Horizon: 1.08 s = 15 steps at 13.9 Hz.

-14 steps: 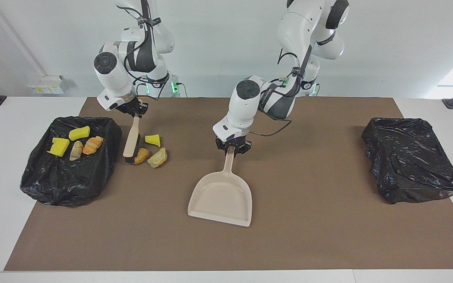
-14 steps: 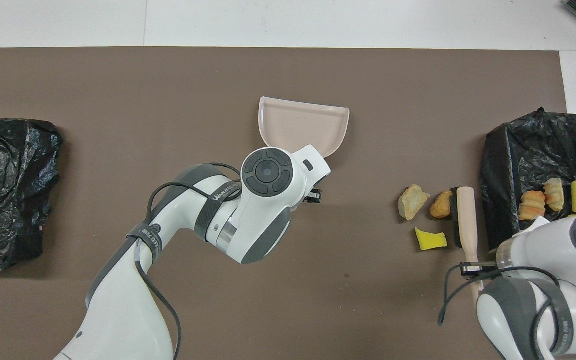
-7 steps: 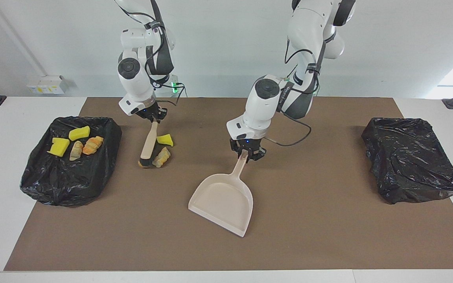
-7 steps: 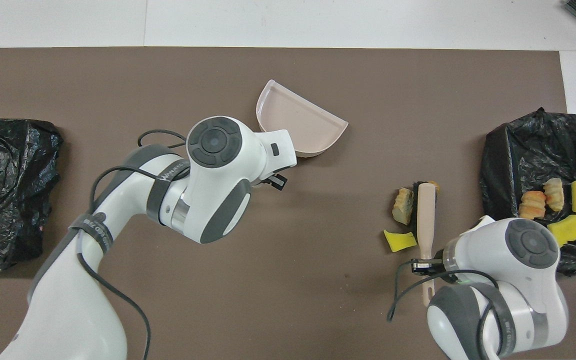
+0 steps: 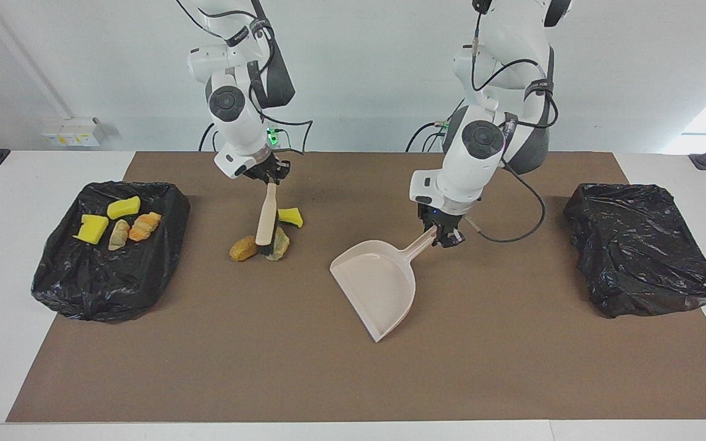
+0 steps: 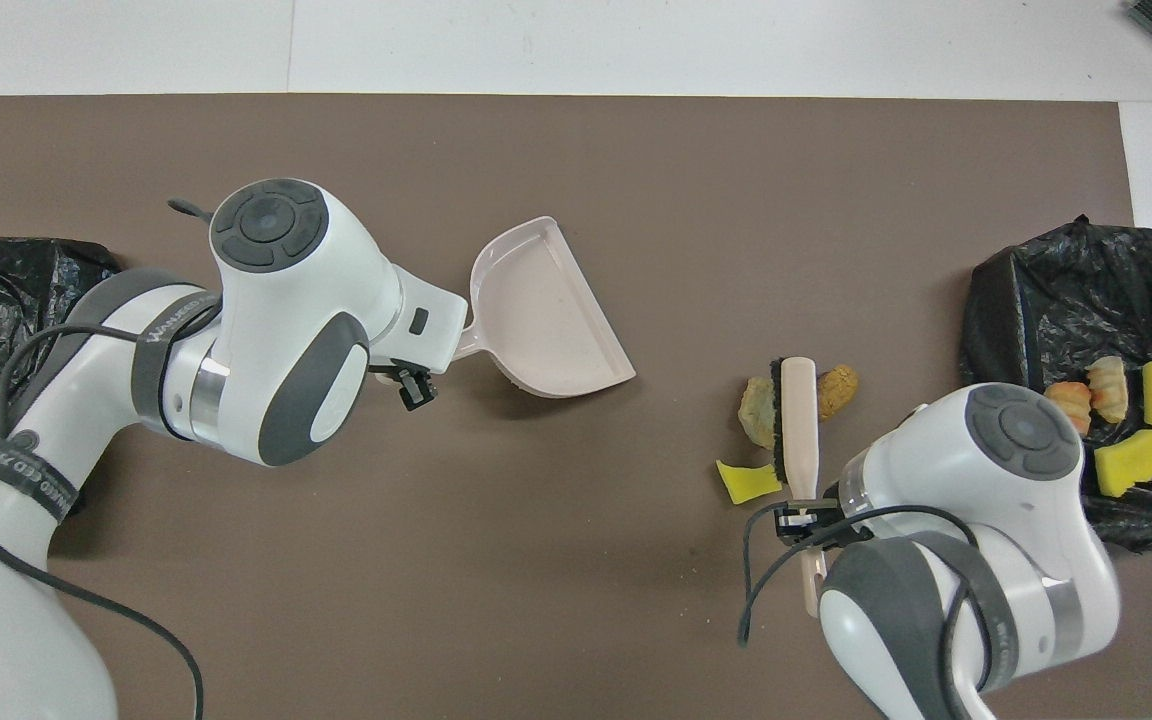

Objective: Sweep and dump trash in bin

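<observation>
Beige plastic dustpan (image 5: 377,288) hangs tilted from the left gripper (image 5: 440,232), clamped on its handle, pan mouth now swung toward the right arm's end. Right gripper (image 5: 269,177), closed on the beige black-bristled brush (image 5: 265,222), has pushed three trash bits (image 5: 244,248) farther from the black bag-lined bin (image 5: 111,251) holding four others.

The brush (image 5: 265,222), gripped by the right gripper (image 5: 270,179), has been carried toward the table's middle, away from the trash-filled bag, and three trash pieces (image 5: 243,250) have been pushed along with it. The dustpan (image 5: 380,286), held by the left gripper (image 5: 442,233), has been swung round so that its open mouth is turned toward the brush.
</observation>
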Each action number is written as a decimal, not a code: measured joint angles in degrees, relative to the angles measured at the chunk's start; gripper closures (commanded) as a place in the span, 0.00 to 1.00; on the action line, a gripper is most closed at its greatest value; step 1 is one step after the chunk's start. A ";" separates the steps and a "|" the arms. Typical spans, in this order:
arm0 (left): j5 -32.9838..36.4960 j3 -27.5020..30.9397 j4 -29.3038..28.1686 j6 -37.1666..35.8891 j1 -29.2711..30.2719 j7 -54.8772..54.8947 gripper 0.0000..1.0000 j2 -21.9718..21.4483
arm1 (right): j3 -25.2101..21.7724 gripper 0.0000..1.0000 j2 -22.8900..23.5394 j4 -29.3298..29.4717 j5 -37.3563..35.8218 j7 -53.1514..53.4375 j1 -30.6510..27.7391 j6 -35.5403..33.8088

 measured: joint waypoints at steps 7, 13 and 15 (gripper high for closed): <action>0.00 0.00 -13.12 3.08 3.23 18.67 1.00 -7.24 | -0.44 1.00 0.06 0.94 -7.40 -15.07 -12.68 -1.13; -0.05 -0.32 -17.99 3.15 3.26 11.26 0.00 -9.81 | 0.07 1.00 1.05 -6.07 -7.76 -19.59 -15.53 5.24; -0.05 -0.59 -18.62 3.19 3.20 9.33 0.00 -10.47 | 0.17 1.00 1.05 -6.87 -7.60 -16.82 -13.62 5.24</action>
